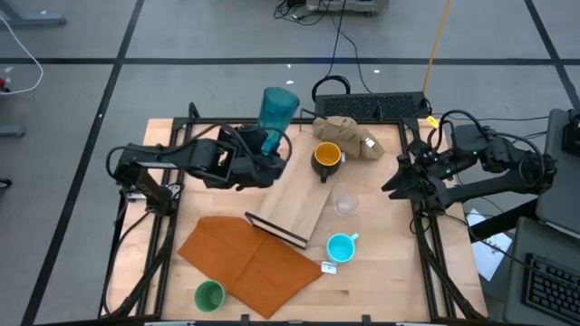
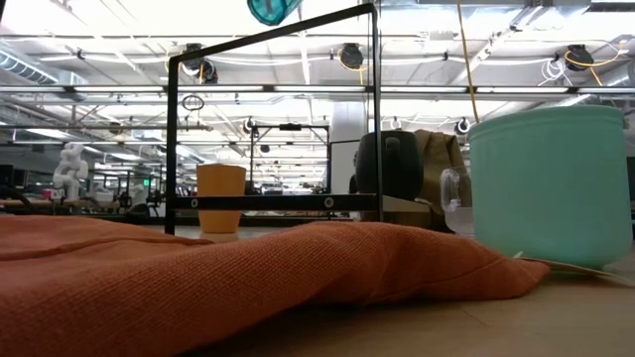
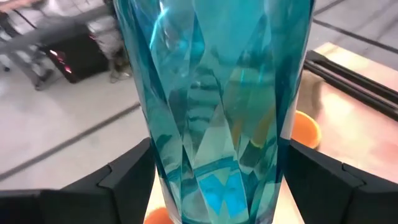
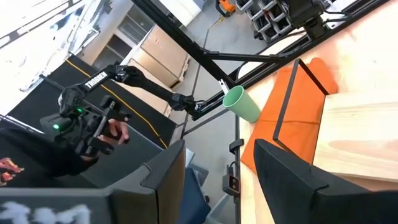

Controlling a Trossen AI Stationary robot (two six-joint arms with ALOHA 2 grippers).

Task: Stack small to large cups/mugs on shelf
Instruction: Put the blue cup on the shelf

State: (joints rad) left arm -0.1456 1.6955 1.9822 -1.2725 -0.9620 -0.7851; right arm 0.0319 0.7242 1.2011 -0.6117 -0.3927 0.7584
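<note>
My left gripper [image 1: 270,145] is shut on the tall teal tumbler [image 1: 277,110], which is held above the table's far left part; only its bottom [image 2: 273,8] shows in the low view. The pale wooden shelf [image 1: 294,195] lies flat, its dark strip [image 1: 276,231] toward the near side. The dark yellow-lined mug [image 1: 327,157] and the clear glass [image 1: 344,204] stand by the shelf's right side. The light blue mug [image 1: 341,246] and the green cup [image 1: 209,295] stand nearer. The orange cup [image 2: 220,198] stands upright. My right gripper [image 1: 399,181] waits open at the right edge. My left gripper [image 3: 217,180] pinches the teal tumbler's lower wall [image 3: 211,155] between its two fingers [image 3: 124,180], one on each side. The fingers come about level from the table's left. The tumbler is tilted well over in the hold, lifted clear of the table.
An orange-brown sheet [image 1: 249,258] covers the near left and lies partly under the shelf. A tan cloth lump [image 1: 349,134] sits at the far edge. A black wire frame [image 2: 372,99] rises by the sheet. A person's hands [image 4: 87,130] hold a controller beyond the table.
</note>
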